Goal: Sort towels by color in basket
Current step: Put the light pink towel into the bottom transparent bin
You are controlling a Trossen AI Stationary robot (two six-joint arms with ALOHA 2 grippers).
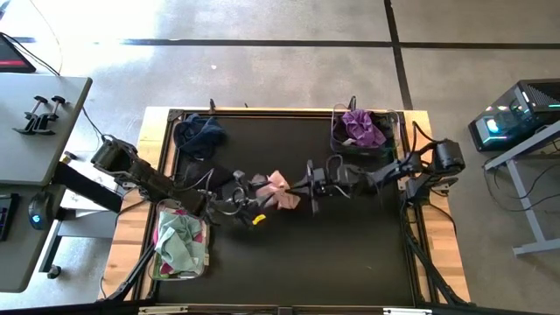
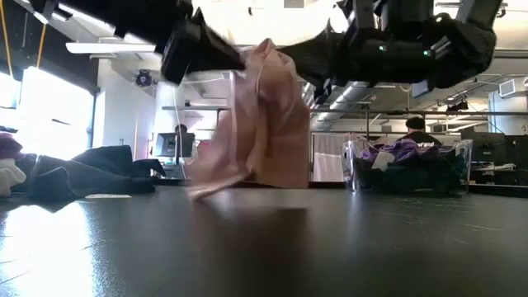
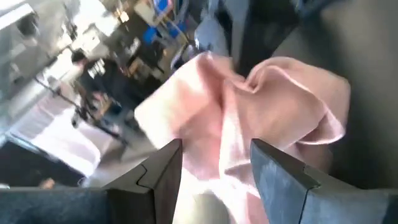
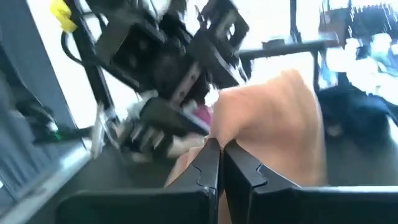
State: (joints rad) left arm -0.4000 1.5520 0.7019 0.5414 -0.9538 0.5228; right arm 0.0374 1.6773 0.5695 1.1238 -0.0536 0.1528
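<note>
1. Mint and teal towels (image 1: 178, 242) lie heaped in a clear basket (image 1: 206, 254) at about 8 o'clock on the black worktop (image 1: 350, 254), at the left edge.
2. Navy towels (image 1: 199, 136) piled at roughly 10 o'clock, far-left corner; in the low view they show as a dark heap (image 2: 91, 177) on the surface.
3. Left end effector (image 1: 254, 188) reaches in from 9 o'clock toward the middle. Left wrist view: its fingers (image 3: 163, 177) stand apart with the pink towel (image 3: 249, 124) between them; it is not gripping the cloth.
4. Pink towel (image 1: 278, 190) sits just left of centre, between the two end effectors. Low view: it hangs bunched (image 2: 260, 124), lower edge near or on the worktop.
5. Right end effector (image 1: 302, 186) comes in from 3 o'clock, touching the towel's right side. Right wrist view: fingers (image 4: 208, 168) clenched together against the cloth (image 4: 280, 124); whether fabric is pinched between them I cannot tell.
6. Purple and magenta towels (image 1: 360, 129) fill a second clear basket (image 1: 337, 140) at about 1 o'clock, far-right corner.
</note>
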